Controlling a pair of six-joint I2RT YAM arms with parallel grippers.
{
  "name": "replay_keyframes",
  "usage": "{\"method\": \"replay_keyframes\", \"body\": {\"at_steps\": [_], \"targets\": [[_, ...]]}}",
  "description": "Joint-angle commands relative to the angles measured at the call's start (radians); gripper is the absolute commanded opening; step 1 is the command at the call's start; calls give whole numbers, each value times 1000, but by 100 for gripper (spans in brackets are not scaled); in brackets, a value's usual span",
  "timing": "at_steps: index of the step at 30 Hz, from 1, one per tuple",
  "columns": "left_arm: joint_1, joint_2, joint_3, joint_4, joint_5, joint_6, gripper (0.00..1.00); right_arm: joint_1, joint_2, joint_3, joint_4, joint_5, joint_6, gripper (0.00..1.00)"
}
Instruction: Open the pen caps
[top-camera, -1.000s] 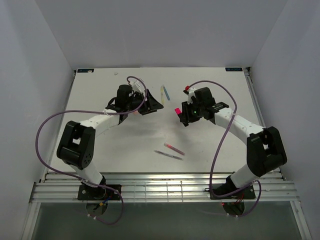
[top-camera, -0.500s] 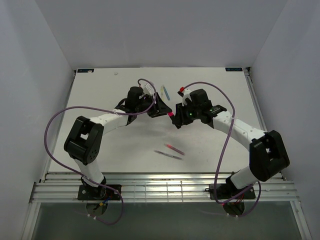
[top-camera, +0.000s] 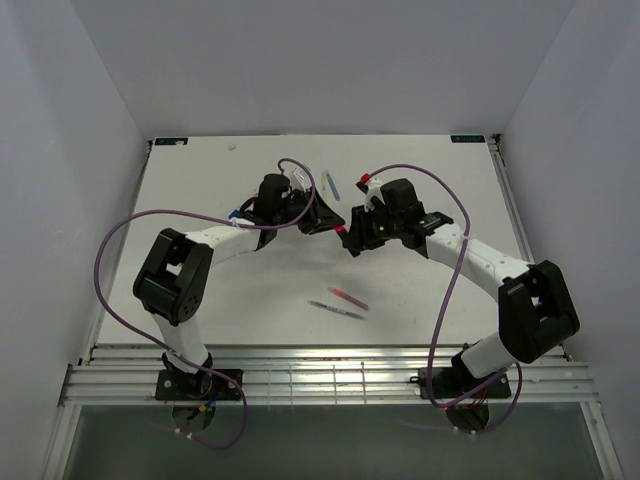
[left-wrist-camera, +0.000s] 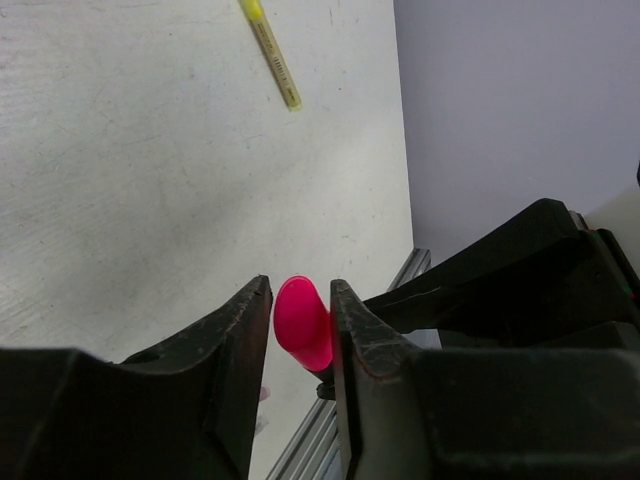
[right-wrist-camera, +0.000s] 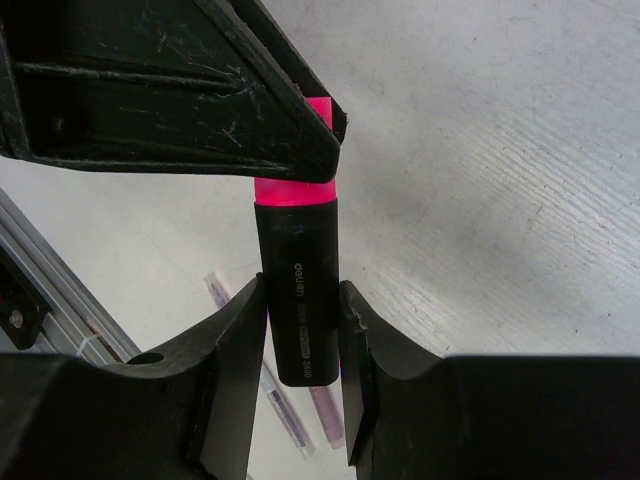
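Pink cap (left-wrist-camera: 303, 322): between the left hand's fingers
Left hand (left-wrist-camera: 300, 288): narrowed around it, grip unclear
Right hand (right-wrist-camera: 300, 293): pinching black highlighter barrel (right-wrist-camera: 298, 265)

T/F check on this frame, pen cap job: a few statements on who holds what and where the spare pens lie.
1. The right gripper clamps a black highlighter by its barrel. True.
2. The pink cap is off the highlighter. False: it is on the barrel end, between the left gripper's fingers.
3. A yellow pen lies on the table. True.
4. The left gripper is reaching for the two pens near the arm bases. False: they lie alone on the table, apart from both grippers.
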Motion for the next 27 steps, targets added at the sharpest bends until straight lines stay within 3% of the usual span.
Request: {"method": "replay_keyframes", "body": {"at_steps": [1, 7, 8, 9, 15, 19, 21, 23, 24, 27], "targets": [[-6, -14, 24, 26, 12, -12, 38, 5, -21, -4, 60, -23, 20, 8], [-7, -3, 25, 32, 23, -21, 17, 4, -10, -4, 75, -23, 31, 8], [-7, -4, 24, 32, 26, -24, 5, 5, -8, -4, 74, -20, 29, 8], [-7, -4, 24, 34, 27, -28, 0, 5, -7, -4, 75, -17, 28, 11], [-13, -24, 7, 36, 21, -66, 0, 7, 16, -4, 107, -29, 23, 37], [-13, -47, 2, 36, 6, -80, 0, 16, 36, 3, 107, -23, 23, 43], [-13, -50, 4, 36, 1, -84, 0, 23, 41, -1, 107, -15, 25, 42], [-13, -47, 7, 34, 6, -104, 0, 26, 45, -1, 104, -2, 23, 33], [-13, -46, 10, 36, 11, -112, 0, 30, 48, -2, 104, 2, 22, 8], [-12, -29, 39, 10, 18, -130, 0, 52, 51, 2, 55, 63, -4, 8]]}}
